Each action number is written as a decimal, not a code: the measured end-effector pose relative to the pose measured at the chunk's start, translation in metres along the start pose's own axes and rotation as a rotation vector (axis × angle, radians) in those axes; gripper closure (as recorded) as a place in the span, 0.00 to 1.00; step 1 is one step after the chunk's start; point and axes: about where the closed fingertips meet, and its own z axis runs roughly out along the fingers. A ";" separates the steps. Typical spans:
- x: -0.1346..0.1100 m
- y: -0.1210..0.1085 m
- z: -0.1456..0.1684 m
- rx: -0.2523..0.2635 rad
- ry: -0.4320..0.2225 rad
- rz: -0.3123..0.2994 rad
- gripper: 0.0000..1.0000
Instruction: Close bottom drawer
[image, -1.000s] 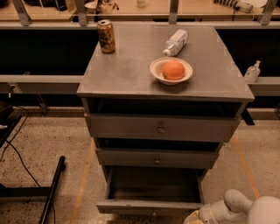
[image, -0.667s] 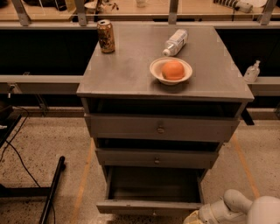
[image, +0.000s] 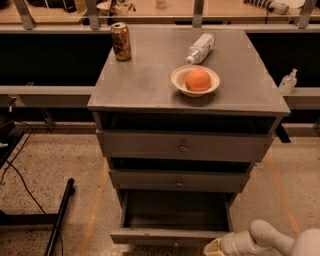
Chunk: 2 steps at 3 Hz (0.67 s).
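Grey metal cabinet (image: 102, 130), three drawers, centre of scene, on a speckled floor (image: 55, 165).

1. Bottom drawer (image: 175, 217): lowest of the three, pulled well out toward the near side. The dark interior is exposed and nothing can be made out inside. Its low front panel runs along the near edge.
2. Middle drawer (image: 177, 181): slightly out, small centre knob.
3. Top drawer (image: 185, 147): tallest front, slightly out, with a dark gap above it under the tabletop (image: 150, 80).
4. On the tabletop:
   - A can (image: 121, 41), upright at the far left corner.
   - A clear plastic bottle (image: 200, 48), lying on its side at far centre.
   - A pale bowl (image: 179, 82), right of centre, holding an orange (image: 197, 79).
5. Tool (image: 214, 247): yellowish tip of the white arm (image: 265, 240), at the near right edge of the scene, low, just beside the right end of the bottom drawer's front panel. Cannot tell whether it touches the panel, but it is together.
6. Surroundings:
   - A small pump bottle (image: 287, 81) on the ledge to the right.
   - A black bar (image: 60, 217) and a cable (image: 20, 175) on the floor to the left.
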 end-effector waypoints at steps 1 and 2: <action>-0.006 -0.016 0.005 0.071 0.000 -0.052 1.00; -0.011 -0.027 0.009 0.107 0.009 -0.077 1.00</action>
